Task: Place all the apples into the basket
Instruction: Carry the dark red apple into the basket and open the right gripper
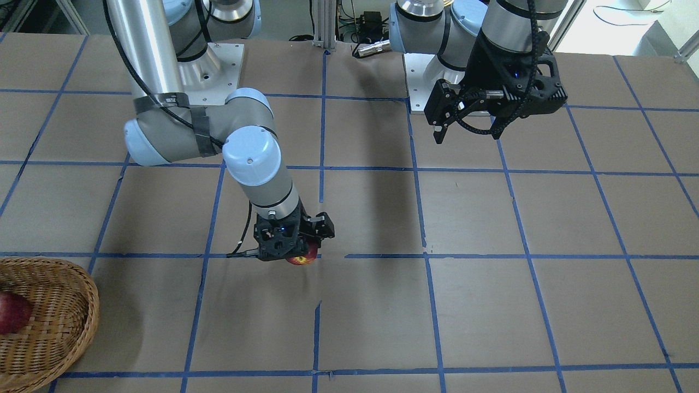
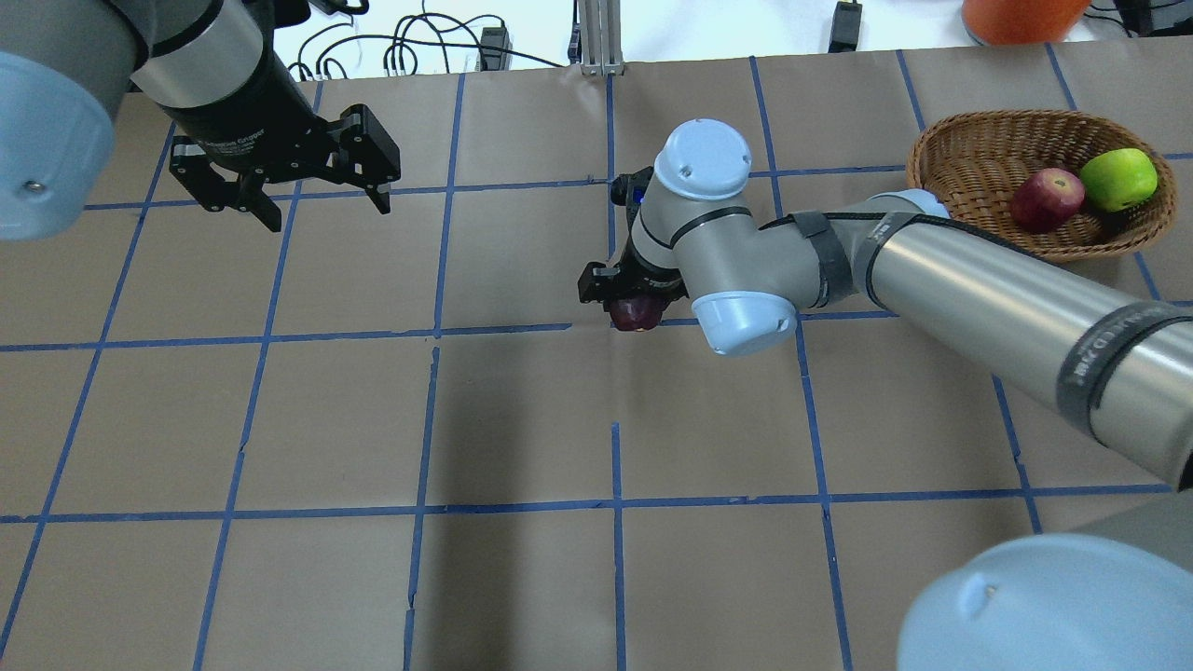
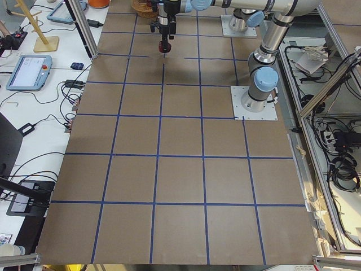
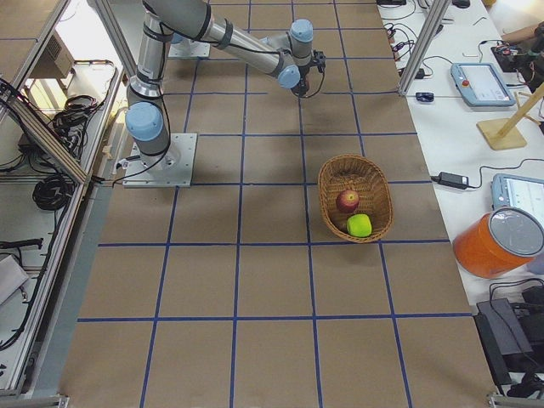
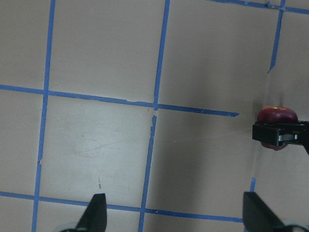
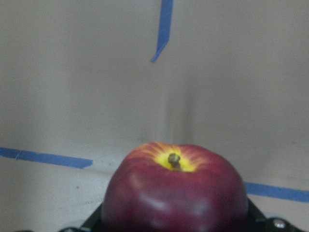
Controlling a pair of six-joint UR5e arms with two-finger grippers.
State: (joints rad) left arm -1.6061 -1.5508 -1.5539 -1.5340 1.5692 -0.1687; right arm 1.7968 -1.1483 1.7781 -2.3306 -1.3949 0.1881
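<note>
My right gripper (image 2: 636, 306) is shut on the red apple (image 2: 636, 318) with a yellowish stem end, low over the middle of the table. The apple also shows in the front view (image 1: 302, 261) and fills the right wrist view (image 6: 174, 193). The wicker basket (image 2: 941, 149) stands at the far right and holds the maroon apple (image 2: 1048, 198) and the yellow-green apple (image 2: 1118, 179). My left gripper (image 2: 328, 214) is open and empty, raised above the far left of the table. Its wrist view shows the red apple (image 5: 276, 115) off to the side.
Brown paper with a blue tape grid covers the table. An orange container (image 2: 1016, 14) and cables lie past the far edge behind the basket. An aluminium post (image 2: 596, 37) stands at the far middle edge. Both arm bases (image 1: 437, 82) are bolted at the robot's side.
</note>
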